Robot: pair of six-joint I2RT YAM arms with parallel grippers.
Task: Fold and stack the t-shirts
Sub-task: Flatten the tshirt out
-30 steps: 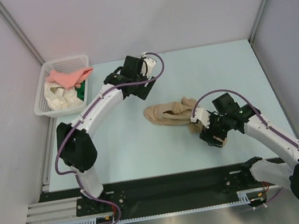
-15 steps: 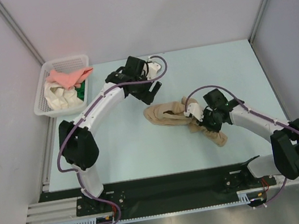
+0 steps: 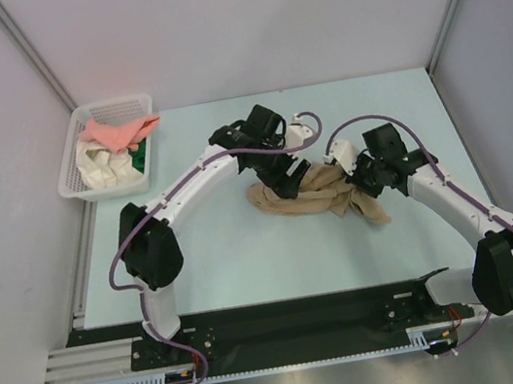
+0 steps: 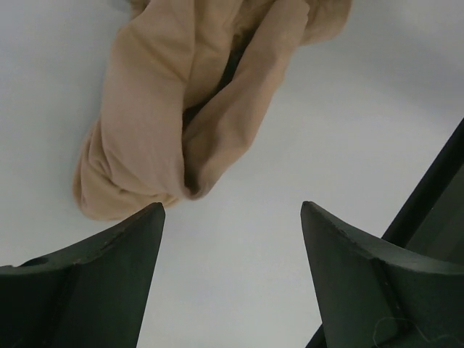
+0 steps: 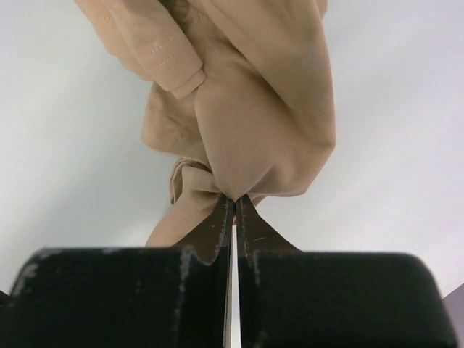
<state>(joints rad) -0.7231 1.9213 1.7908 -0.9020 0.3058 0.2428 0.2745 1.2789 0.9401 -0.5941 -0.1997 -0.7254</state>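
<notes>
Lying crumpled in the middle of the counter [image 3: 207, 249], the tan t-shirt [image 3: 309, 198] is bunched and not yet spread for folding. The right gripper [image 5: 233, 199] is clamped on a fold of its cloth, jaws pressed together, probably to lift and open the garment. The left gripper [image 4: 232, 210] hovers over the shirt's other end, jaws wide apart and holding nothing, likely placed for a second pinch. A salmon-pink shirt [image 3: 118, 131], a cream-white shirt [image 3: 97, 164] and a green shirt [image 3: 139, 158] wait in the basket [image 3: 70, 179] at the far left.
</notes>
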